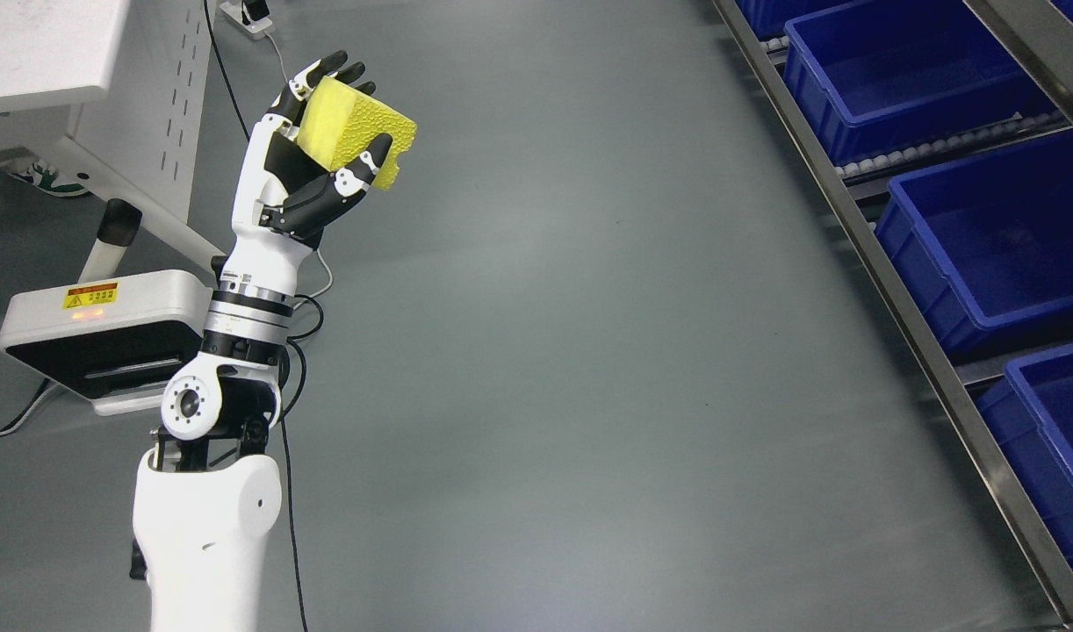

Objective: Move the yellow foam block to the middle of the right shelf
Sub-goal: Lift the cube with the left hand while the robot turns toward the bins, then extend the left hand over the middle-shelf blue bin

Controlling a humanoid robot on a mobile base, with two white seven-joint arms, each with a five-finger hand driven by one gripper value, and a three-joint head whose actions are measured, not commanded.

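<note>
One left hand point(313, 162) gripped the yellow foam block point(356, 132), fingers point(361, 171) curled around its lower and upper edges, raised above the grey floor point(589, 351), well left of the blue bins point(984, 237).

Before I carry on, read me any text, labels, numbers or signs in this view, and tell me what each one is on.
Yellow warning sticker on the white floor unit at lower left: it has a triangle symbol and lines of print, too small to read.
No print shows on the yellow foam block in the left hand, on the blue bins, or on the shelf rail.
</note>
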